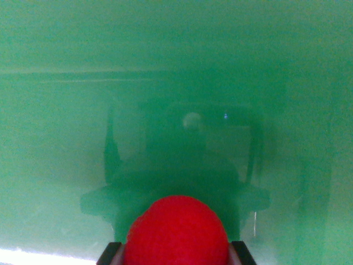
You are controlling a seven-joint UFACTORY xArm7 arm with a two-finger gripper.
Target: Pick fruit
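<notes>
While hovering over a glossy green surface (66,138), gripping a round red fruit (176,234) between both dark fingertips (108,254) of the gripper (176,255), centred at bottom edge, no long axis.

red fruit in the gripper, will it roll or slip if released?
The red fruit looks round, so it would likely roll on the smooth green surface. Its skin looks finely textured and matte, so probably not very slippery. The dark fingers flank its widest part; the hold seems centred.
</notes>
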